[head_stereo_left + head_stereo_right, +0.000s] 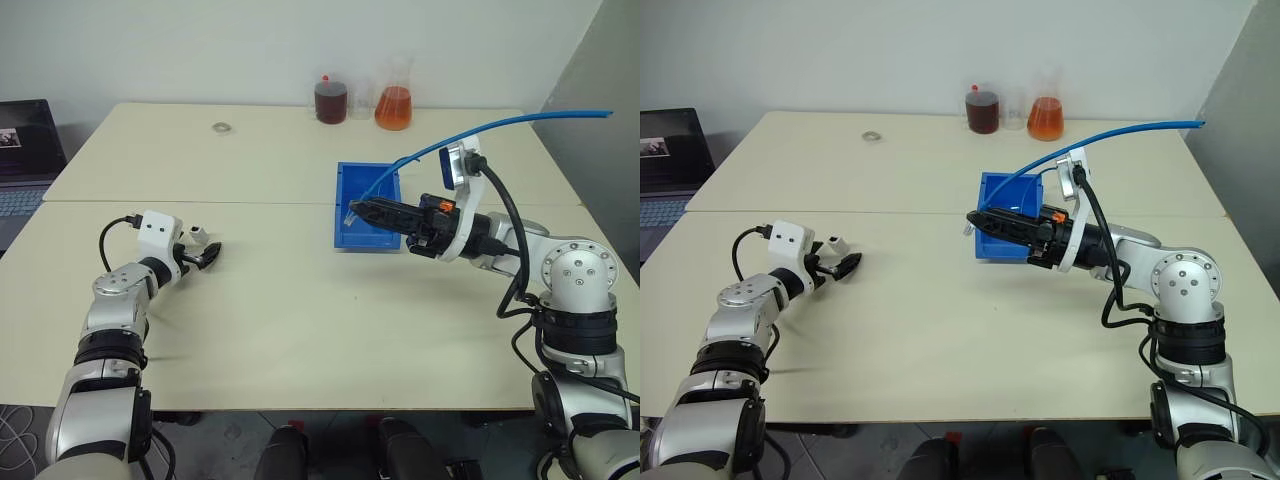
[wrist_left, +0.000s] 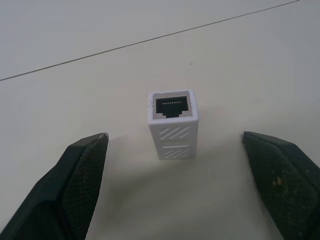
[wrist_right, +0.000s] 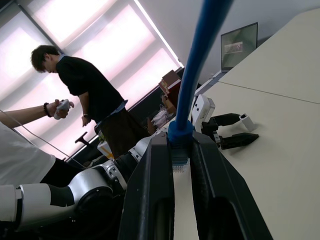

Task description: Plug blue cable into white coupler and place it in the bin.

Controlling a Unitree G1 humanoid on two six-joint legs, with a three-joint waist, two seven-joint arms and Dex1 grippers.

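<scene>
The white coupler (image 2: pixel 173 123) lies on the table with its dark socket facing up. That gripper is open, one black finger (image 2: pixel 75 175) on either side of the coupler and neither touching it. My right gripper (image 1: pixel 353 209) is shut on the blue cable (image 1: pixel 500 125) just behind its clear plug (image 3: pixel 180 163). It is held above the near end of the bin (image 1: pixel 339 205) and points left. From the fingers the cable arcs up and off to the right.
At the table's far edge stand a bottle of dark liquid (image 1: pixel 331 100), a clear beaker (image 1: pixel 360 100) and a flask of orange liquid (image 1: pixel 394 105). A small metal ring (image 1: pixel 221 127) lies far left. A laptop (image 1: pixel 25 150) sits beyond the left edge. A person (image 3: pixel 95 105) stands behind.
</scene>
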